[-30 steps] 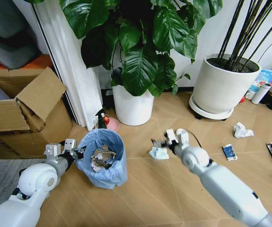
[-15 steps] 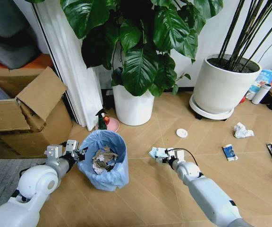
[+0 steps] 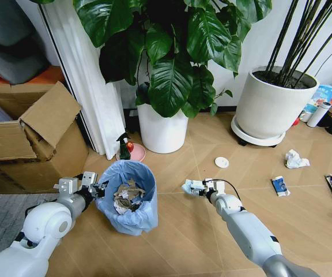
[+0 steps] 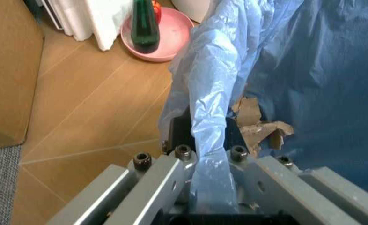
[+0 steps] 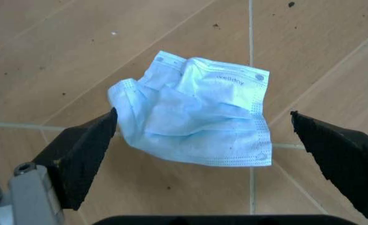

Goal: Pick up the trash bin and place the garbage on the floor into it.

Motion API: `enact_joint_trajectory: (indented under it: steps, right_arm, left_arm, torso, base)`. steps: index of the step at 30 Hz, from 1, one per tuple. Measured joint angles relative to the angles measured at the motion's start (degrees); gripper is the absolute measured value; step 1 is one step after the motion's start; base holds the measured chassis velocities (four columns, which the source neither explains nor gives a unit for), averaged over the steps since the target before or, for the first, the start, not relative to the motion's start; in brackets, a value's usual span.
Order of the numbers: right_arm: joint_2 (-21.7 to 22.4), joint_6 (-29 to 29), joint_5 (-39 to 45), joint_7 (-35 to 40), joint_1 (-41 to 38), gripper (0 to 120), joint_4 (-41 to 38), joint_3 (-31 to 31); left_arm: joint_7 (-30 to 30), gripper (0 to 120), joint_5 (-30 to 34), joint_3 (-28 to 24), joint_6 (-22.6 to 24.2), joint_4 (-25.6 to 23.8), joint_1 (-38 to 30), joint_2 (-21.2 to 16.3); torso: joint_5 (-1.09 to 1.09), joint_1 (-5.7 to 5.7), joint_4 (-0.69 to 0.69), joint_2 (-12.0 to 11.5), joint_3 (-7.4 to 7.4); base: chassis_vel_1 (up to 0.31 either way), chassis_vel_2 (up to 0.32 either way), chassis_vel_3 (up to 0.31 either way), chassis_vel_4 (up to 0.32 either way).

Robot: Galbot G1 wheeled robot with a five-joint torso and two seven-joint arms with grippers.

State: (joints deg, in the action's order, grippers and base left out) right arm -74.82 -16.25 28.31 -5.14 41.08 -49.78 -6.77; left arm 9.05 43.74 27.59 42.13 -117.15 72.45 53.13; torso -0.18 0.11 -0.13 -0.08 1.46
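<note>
Hovering low, my right gripper stands spread wide with a crumpled light-blue face mask lying flat on the floor between the fingertips — centred, I judge, so both pads meet it together. Its pleated long edge runs across the gap, finger to finger. My left gripper is clamped on the trash bin's bagged rim, steadying it upright — mouth up, near the mask.

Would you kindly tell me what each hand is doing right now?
Left hand: shut on the trash bin, at its bag-lined rim.
Right hand: open, fingers either side of the crumpled blue mask on the floor.
</note>
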Motion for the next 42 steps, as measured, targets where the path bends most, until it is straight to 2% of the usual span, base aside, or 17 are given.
enact_joint_trajectory:
  steps: [14,32,34,36,38,40,42]
  right_arm:
    - [-2.2,1.0,-0.8,-1.7,-3.0,100,7.6,-1.1]
    - [-3.8,2.4,-1.8,-3.5,-4.7,100,12.5,-2.3]
    - [-3.9,2.5,-1.8,-3.6,-4.8,94,12.7,-2.4]
    - [-4.1,2.7,-1.8,-3.8,-5.0,84,13.3,-2.5]
    - [-4.2,2.7,-1.8,-3.8,-5.1,80,13.5,-2.6]
    - [-4.3,2.8,-1.8,-3.8,-5.3,68,13.8,-2.6]
    - [-4.3,2.8,-1.8,-3.8,-5.3,65,13.9,-2.6]
  left_arm:
    - [0.1,0,-0.1,0.0,0.0,0.2,0.0,-0.1]
    - [0.0,0,-0.4,-0.2,-0.1,0.9,-0.2,0.2]
    - [0.0,0,-0.4,-0.2,-0.2,0.9,-0.2,0.2]
    - [0.0,0,-0.4,-0.2,-0.2,1.0,-0.3,0.2]
    - [0.0,0,-0.4,-0.2,-0.2,1.0,-0.4,0.2]
    - [0.0,0,-0.3,-0.2,-0.2,1.1,-0.4,0.2]
    - [0.0,0,-0.3,-0.2,-0.2,1.1,-0.4,0.2]
  torso:
    - [0.0,0.0,0.0,0.0,0.0]
    - [0.0,0.0,0.0,0.0,0.0]
    - [0.01,0.0,0.0,0.0,0.0]
    - [0.0,0.0,0.0,0.0,0.0]
    - [0.01,0.0,0.0,0.0,0.0]
    - [0.0,0.0,0.0,0.0,0.0]
    - [0.0,0.0,0.0,0.0,0.0]
  base:
    - [0.0,0.0,0.0,0.0]
    - [0.0,0.0,0.0,0.0]
    - [0.0,0.0,0.0,0.0]
    - [0.0,0.0,0.0,0.0]
    - [0.0,0.0,0.0,0.0]
    - [0.0,0.0,0.0,0.0]
    - [0.0,0.0,0.0,0.0]
